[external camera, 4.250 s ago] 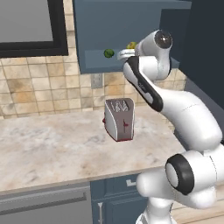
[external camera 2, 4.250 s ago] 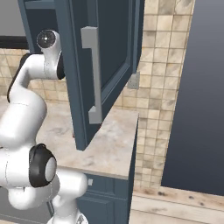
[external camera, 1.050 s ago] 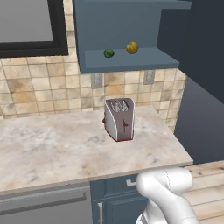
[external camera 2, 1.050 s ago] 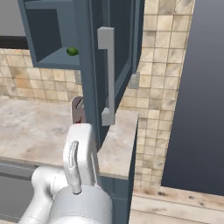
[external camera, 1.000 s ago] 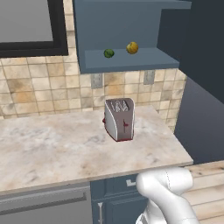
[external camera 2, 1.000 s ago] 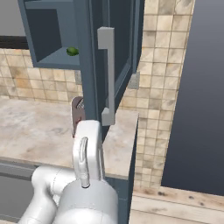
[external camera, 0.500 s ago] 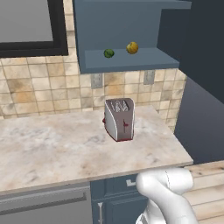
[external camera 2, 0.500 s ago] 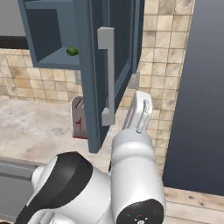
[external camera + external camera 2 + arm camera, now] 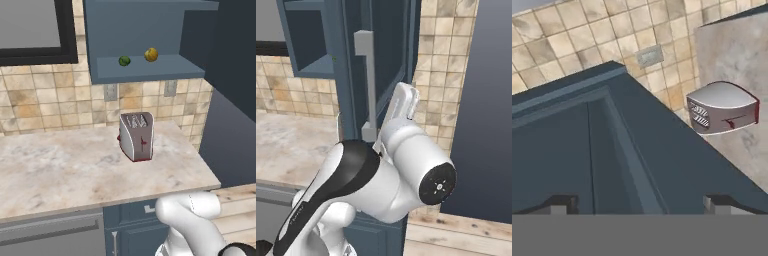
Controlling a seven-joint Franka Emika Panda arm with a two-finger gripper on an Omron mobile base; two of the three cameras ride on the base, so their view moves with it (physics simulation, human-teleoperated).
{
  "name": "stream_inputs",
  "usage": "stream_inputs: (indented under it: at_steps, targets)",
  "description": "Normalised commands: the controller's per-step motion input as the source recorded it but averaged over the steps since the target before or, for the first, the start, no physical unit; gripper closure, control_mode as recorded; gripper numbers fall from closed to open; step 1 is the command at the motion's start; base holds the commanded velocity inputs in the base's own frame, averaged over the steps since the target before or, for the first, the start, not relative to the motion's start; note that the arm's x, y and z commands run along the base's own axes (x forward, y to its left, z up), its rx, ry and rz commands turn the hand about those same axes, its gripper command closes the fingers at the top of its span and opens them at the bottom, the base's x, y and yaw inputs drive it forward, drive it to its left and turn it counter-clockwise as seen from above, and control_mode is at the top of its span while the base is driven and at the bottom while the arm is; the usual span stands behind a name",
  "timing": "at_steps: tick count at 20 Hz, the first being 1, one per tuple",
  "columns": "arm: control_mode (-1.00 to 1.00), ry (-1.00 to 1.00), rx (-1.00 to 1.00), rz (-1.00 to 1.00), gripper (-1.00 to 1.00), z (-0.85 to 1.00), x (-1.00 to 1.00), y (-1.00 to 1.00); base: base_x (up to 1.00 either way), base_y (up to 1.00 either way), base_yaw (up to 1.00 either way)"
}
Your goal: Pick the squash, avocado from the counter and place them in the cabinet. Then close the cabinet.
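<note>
Yellow squash [image 9: 151, 54] beside green avocado [image 9: 124, 61], on open cabinet [image 9: 150, 68] shelf

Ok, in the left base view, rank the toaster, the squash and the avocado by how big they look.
1. toaster, by far the largest
2. squash
3. avocado, slightly smaller than the squash

Both fruits sit on the cabinet shelf, farther from the camera than the toaster, which exaggerates the gap.

Silver toaster [image 9: 136, 136] upright before beige tiled backsplash [image 9: 50, 102]
</note>
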Motion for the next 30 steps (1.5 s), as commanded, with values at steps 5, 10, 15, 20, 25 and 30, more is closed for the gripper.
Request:
stream_inputs:
  at_steps: [5, 10, 15, 20, 25, 30]
  targets:
    - [-1.0, 0.0, 0.0, 0.24, -1.0, 0.44, 0.0, 0.91, 0.0, 0.0, 0.0]
    - [-1.0, -0.02, -0.04, 0.08, -1.0, 0.07, 0.29, 1.0, 0.0, 0.0, 0.0]
    - [-1.0, -0.02, -0.09, -0.05, -1.0, 0.0, 0.73, 1.0, 0.0, 0.0, 0.0]
    - [-1.0, -0.01, -0.12, -0.17, -1.0, 0.0, 0.97, 1.0, 0.0, 0.0, 0.0]
    - [-1.0, 0.0, -0.03, -0.15, -1.0, 0.0, 1.0, 0.97, 0.0, 0.0, 0.0]
    - [-1.0, 0.0, -0.01, -0.16, -1.0, 0.0, 1.0, 0.62, 0.0, 0.0, 0.0]
